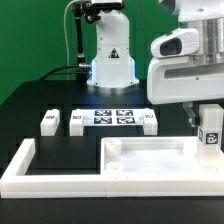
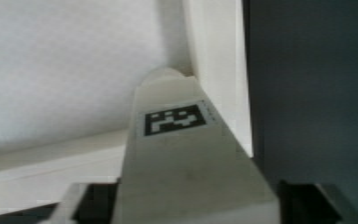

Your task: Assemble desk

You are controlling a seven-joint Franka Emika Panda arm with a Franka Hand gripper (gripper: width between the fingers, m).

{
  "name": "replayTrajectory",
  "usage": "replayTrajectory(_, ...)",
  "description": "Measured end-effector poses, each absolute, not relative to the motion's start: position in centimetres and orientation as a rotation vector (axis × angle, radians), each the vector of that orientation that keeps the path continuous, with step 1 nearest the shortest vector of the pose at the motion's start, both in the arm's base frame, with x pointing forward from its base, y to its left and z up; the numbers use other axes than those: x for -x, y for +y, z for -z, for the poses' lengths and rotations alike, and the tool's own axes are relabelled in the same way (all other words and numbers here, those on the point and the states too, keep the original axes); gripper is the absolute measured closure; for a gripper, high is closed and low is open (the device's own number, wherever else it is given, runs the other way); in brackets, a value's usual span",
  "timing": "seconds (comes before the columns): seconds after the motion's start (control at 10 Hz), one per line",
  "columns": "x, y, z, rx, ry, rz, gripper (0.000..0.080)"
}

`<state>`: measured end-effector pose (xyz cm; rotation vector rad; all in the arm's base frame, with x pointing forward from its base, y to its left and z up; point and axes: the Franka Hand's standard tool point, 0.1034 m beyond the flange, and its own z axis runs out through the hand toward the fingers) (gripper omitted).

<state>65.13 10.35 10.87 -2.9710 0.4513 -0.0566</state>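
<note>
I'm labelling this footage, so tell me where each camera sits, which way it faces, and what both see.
Exterior view: off the arm, raised, facing the robot base across the table; base, arm and gripper show.
Wrist view: on the wrist, looking down the tagged leg that the gripper holds, onto the tabletop; only dark fingers show.
Shared: the leg and tabletop.
</note>
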Motion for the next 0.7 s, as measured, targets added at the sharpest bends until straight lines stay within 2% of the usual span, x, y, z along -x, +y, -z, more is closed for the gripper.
replayTrajectory(0.1, -65.12, 10.18, -10.82, 2.956, 0.542, 0.05, 0.0499)
replayTrajectory(0.2, -65.11, 10.17, -10.81, 2.938, 0.625, 0.044, 0.0499)
replayTrajectory(0.7, -65.05, 9.93, -10.61, 2.361, 1.741, -0.088, 0.05)
